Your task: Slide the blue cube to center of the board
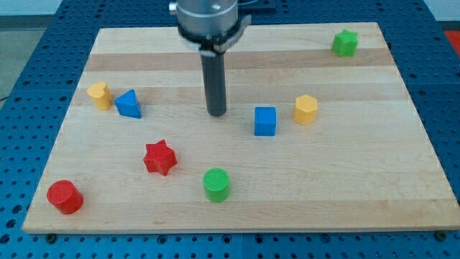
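The blue cube [265,121] sits on the wooden board [237,194], a little right of the board's middle. My tip [217,113] rests on the board to the cube's left, apart from it by about a cube's width. The dark rod rises straight up from the tip to the arm's grey end at the view's top. A yellow hexagonal block [305,109] stands just right of the blue cube, with a small gap between them.
A blue triangular block [129,104] and a yellow block [100,95] sit at the left. A red star [159,157], a red cylinder [65,196] and a green cylinder [216,185] lie toward the bottom. A green star [345,43] sits at the top right.
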`<state>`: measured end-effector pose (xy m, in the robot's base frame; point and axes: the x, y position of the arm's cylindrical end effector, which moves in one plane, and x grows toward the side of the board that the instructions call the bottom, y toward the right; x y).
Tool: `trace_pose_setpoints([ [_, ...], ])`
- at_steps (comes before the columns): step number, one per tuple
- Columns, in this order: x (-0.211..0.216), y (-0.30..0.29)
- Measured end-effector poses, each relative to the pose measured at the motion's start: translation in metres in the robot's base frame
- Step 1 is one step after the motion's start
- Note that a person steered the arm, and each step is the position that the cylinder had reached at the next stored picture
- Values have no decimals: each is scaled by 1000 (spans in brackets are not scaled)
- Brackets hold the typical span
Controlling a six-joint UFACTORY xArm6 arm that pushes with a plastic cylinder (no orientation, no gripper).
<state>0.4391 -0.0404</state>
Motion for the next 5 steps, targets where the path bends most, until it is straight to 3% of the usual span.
trace_pose_setpoints([
  [1,2,0],
  [2,67,3],
  [3,91,46],
  [4,96,137],
  [5,59,149],
])
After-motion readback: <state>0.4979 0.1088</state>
